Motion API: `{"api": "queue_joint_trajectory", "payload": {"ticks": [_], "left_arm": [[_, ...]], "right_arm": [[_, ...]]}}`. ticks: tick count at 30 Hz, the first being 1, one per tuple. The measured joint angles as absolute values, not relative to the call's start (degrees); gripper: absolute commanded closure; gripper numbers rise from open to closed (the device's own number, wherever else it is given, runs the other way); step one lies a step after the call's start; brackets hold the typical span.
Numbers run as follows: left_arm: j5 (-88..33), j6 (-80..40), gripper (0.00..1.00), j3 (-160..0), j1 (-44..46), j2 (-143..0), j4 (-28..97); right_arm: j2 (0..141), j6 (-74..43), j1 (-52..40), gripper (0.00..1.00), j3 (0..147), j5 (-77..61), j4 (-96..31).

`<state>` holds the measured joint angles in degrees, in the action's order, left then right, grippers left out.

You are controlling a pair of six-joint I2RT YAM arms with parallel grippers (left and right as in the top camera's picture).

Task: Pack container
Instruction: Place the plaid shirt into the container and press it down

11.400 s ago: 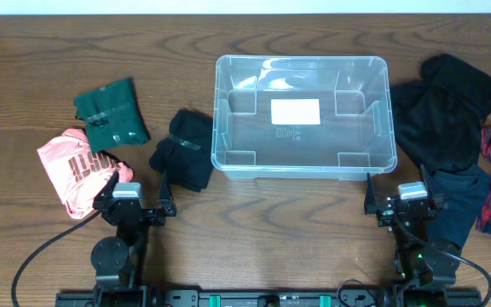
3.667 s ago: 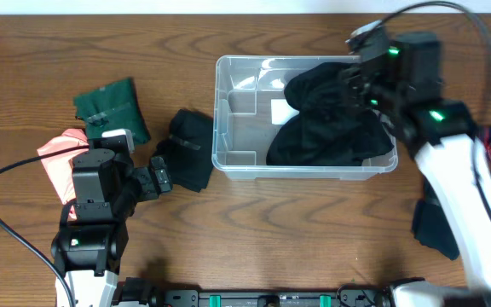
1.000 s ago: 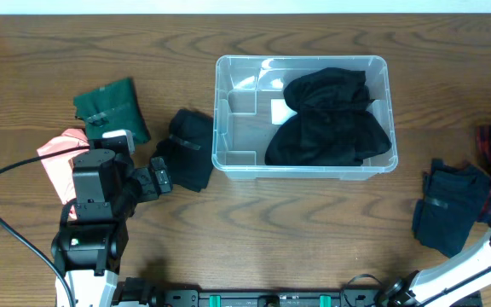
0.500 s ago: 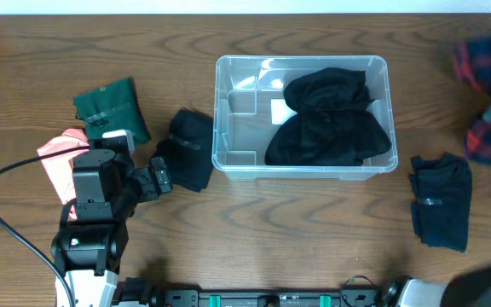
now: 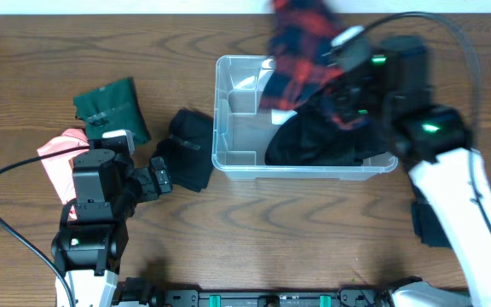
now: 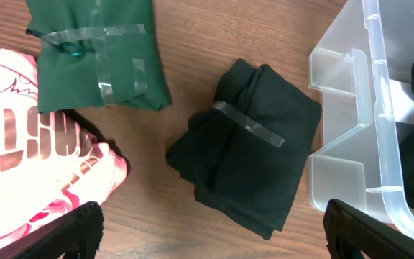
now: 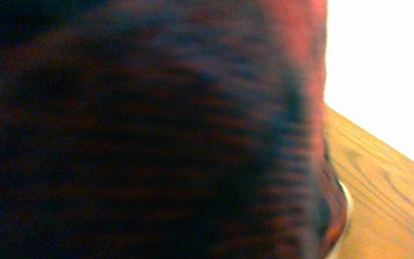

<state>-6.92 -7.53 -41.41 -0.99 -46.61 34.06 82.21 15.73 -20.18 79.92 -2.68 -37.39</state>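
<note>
Overhead, plaid garment [image 5: 301, 47] hangs over the container [image 5: 245, 169]; right wrist shows blur.

On wood counter [image 5: 41, 43]: container [image 5: 237, 164], green bundle [image 5: 109, 111], pink shirt [image 5: 58, 166], black bundle [image 5: 186, 149], dark cloth [image 5: 422, 226] far right.

Left tool [image 6: 209, 219] gapes; right tool [image 5: 337, 78], outstretched, clutches plaid cloth [image 5: 301, 47].
</note>
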Motion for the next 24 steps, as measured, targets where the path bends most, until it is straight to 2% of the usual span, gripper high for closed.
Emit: {"api": "queue_joint_trajectory", "payload": {"ticks": [15,16,17,18,20,21,24], "left_arm": [[-6.92,-7.51,0.02,-41.41,-0.99,-46.63,34.06],[-6.92,-7.53,0.02,-41.41,-0.99,-46.63,34.06],[-6.92,-7.53,0.02,-41.41,-0.99,-46.63,34.06],[-6.92,-7.53,0.02,-41.41,-0.99,-46.61,34.09],[-6.92,-7.53,0.02,-41.41,-0.99,-46.63,34.06],[-6.92,-7.53,0.02,-41.41,-0.99,-46.63,34.09],[-6.92,-7.53,0.02,-41.41,-0.99,-46.63,34.09]], "right_arm": [[109.47,18.52,-27.20,0.99,79.92,-1.08,-36.58],[110.34,18.74,-27.81,0.79,79.92,-0.84,-36.60],[111.20,18.79,-28.53,0.32,79.92,-0.34,-36.64],[111.70,18.79,-29.19,0.20,79.92,0.08,-36.75],[111.94,19.03,-30.59,0.05,79.92,0.54,-36.86],[111.79,18.81,-31.22,0.01,79.92,1.23,-36.84],[110.54,18.33,-32.77,0.01,79.92,3.51,-36.69]]}}
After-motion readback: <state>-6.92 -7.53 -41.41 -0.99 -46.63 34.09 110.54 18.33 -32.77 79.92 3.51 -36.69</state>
